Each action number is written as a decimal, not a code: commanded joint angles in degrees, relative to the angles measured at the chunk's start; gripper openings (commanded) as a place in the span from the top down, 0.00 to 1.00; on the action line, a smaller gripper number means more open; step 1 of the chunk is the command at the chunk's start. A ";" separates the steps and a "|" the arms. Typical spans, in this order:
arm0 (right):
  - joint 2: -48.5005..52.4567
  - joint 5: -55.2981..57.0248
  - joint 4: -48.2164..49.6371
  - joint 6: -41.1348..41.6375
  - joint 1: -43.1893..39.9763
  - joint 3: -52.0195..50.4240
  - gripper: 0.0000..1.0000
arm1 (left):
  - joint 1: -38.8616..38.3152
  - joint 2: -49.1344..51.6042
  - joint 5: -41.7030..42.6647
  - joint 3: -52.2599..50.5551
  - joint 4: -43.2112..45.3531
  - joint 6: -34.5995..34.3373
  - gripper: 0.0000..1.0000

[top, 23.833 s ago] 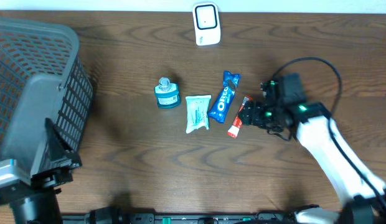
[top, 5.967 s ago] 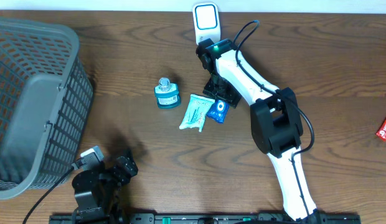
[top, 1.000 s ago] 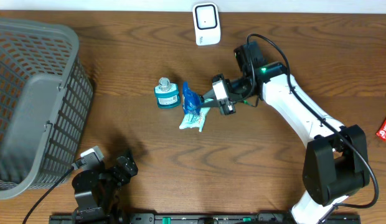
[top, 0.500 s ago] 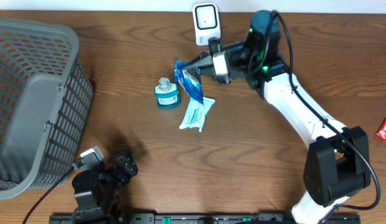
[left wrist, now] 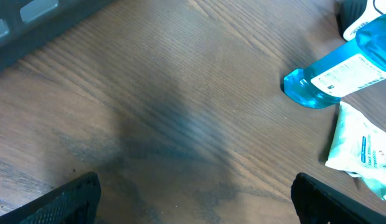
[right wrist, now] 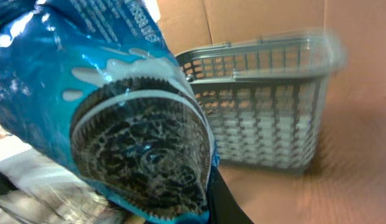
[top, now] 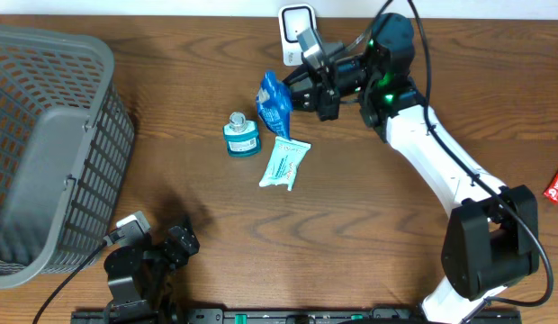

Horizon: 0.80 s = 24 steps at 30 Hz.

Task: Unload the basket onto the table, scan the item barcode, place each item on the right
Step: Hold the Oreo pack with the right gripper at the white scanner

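You are at the presenting step: your right fingers (top: 299, 91) pinch the cookie pack (top: 274, 101) aloft, just beside the scanner (top: 297, 25) at its 7 o'clock, while your left fingers (left wrist: 68, 198) rest spread at the counter's (top: 369, 234) 7 o'clock; next, the barcode must be turned to face the scanner.

Dark wood bench (top: 369, 234), pretty sparse. Grey basket (top: 54, 40) sits at 9 o'clock, white scanner (top: 292, 20) at 12, red tube (top: 556, 183) way out at 3. Mid-bench there's a teal bottle (top: 242, 137), with a wipes packet (top: 285, 164) near it, toward 4 o'clock.
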 commanded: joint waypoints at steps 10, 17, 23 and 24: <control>-1.20 25.49 -25.83 14.34 -4.52 0.24 0.99 | -0.33 -0.24 -0.17 -0.31 -1.14 -0.09 0.02; -1.09 55.36 -31.82 14.36 1.44 0.24 0.99 | -0.33 -0.24 -0.17 -0.31 -1.14 -0.11 0.02; 1.18 75.76 -31.43 15.17 7.06 0.28 0.99 | -0.33 -0.26 -0.17 -0.31 -1.14 -0.09 0.02; 1.70 78.60 -30.38 15.96 7.37 0.37 0.99 | -0.33 -0.24 -0.17 -0.31 -1.14 -0.09 0.02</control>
